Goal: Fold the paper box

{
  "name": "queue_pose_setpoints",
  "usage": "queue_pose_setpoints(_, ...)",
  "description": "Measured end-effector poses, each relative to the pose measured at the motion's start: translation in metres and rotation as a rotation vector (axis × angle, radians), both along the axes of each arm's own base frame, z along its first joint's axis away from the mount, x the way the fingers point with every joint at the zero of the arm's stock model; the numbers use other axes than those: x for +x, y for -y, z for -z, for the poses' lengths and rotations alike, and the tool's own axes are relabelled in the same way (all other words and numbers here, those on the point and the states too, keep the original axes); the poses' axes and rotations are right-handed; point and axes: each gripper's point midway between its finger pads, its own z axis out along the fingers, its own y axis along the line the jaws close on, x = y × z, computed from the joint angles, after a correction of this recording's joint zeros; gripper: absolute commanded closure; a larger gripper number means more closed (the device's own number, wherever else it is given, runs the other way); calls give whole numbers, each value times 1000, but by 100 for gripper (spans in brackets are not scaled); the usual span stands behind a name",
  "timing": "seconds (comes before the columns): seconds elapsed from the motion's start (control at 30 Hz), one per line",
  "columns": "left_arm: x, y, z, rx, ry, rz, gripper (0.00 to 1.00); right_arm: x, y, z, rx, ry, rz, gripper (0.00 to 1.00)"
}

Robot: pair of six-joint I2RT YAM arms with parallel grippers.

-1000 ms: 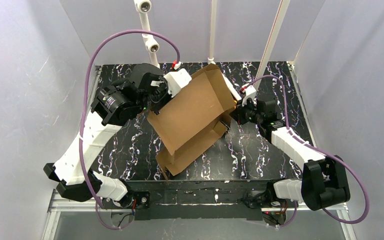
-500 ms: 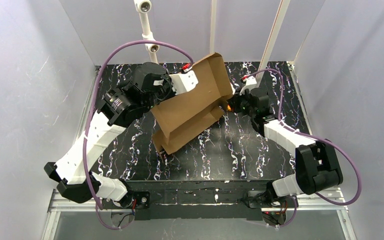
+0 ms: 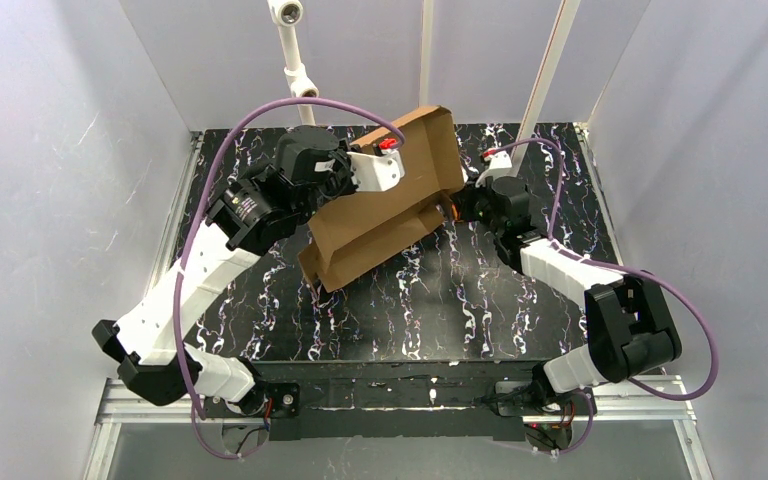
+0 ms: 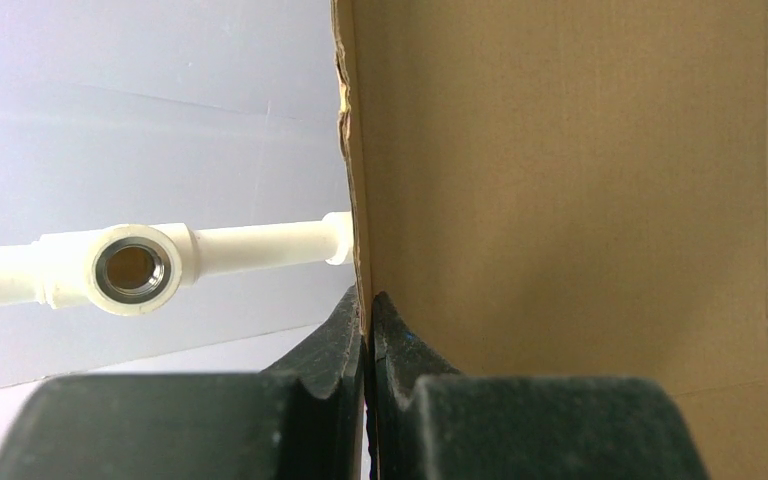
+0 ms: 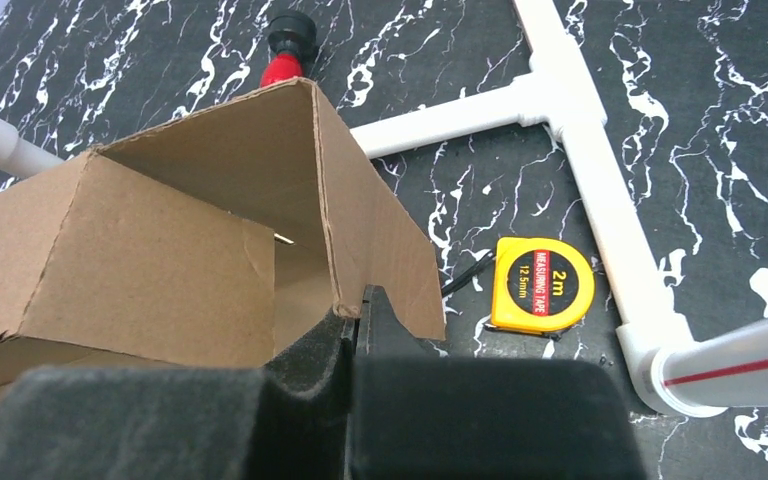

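Note:
The paper box (image 3: 375, 225) is a brown cardboard mailer, half formed and held tilted above the black marbled table (image 3: 460, 300) between both arms. My left gripper (image 3: 400, 172) is shut on the edge of its tall upper panel; in the left wrist view the jaws (image 4: 367, 310) pinch that thin edge, and the panel (image 4: 560, 180) fills the right side. My right gripper (image 3: 457, 208) is shut on the box's right end. The right wrist view shows the fingers (image 5: 357, 310) clamped on the lower corner of a side flap (image 5: 360, 220).
A yellow tape measure (image 5: 543, 285) lies on the table just right of the held flap. White pipes (image 5: 580, 130) run across the back of the table, with a red and black fitting (image 5: 285, 50) beyond the box. A white pipe tee (image 4: 135, 268) stands behind the left gripper.
Both arms have carried the box toward the back of the table and tipped it more upright. The right arm's elbow has swung inward. Both grips stay shut.

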Motion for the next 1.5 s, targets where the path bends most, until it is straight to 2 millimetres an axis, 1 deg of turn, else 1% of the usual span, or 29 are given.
queue_pose_setpoints(0.07, 3, -1, 1, 15, 6, -10, 100, -2, -4, 3, -4, -6, -7, 95)
queue_pose_setpoints(0.13, 5, -2, 2, 28, 9, -17, 100, -5, -6, 7, -12, -12, -14, 88)
queue_pose_setpoints(0.27, 7, -3, 1, 39, 21, -28, 100, -11, -6, 18, -44, -26, -30, 85)
queue_pose_setpoints(0.37, 7, -3, 5, 51, 16, -29, 100, -15, -7, 22, -58, -38, -50, 83)
queue_pose_setpoints(0.5, 8, -3, 10, 63, 9, -28, 100, -21, -12, 21, -56, -46, -95, 70)
queue_pose_setpoints(0.57, 8, -3, 12, 68, 5, -28, 100, -25, -16, 22, -54, -55, -126, 66)
queue_pose_setpoints(0.77, 5, -6, 17, 71, 2, -31, 100, -40, -26, 30, -65, -100, -228, 65)
queue_pose_setpoints(0.8, 5, -7, 18, 68, 3, -31, 100, -43, -26, 31, -69, -105, -241, 61)
queue_pose_setpoints(0.83, 4, -7, 18, 66, 1, -29, 100, -45, -27, 31, -77, -109, -253, 64)
queue_pose_setpoints(0.87, 3, -7, 19, 65, 0, -27, 100, -46, -27, 31, -81, -110, -259, 64)
queue_pose_setpoints(1.0, 0, -7, 19, 54, 1, -17, 100, -46, -22, 22, -169, -70, -296, 54)
queue_pose_setpoints(1.1, -2, -7, 18, 46, 2, -9, 100, -44, -18, 8, -268, 1, -365, 43)
queue_pose_setpoints(1.2, -5, -8, 16, 37, 5, 1, 100, -45, -16, -4, -325, 61, -424, 32)
queue_pose_setpoints(1.27, -7, -9, 13, 29, 10, 5, 100, -44, -14, -10, -342, 91, -448, 27)
queue_pose_setpoints(1.4, -11, -11, 10, 15, 16, 8, 100, -42, -10, -12, -342, 106, -462, 26)
queue_pose_setpoints(1.5, -13, -11, 11, 10, 12, 12, 100, -35, -11, -19, -320, 142, -449, 27)
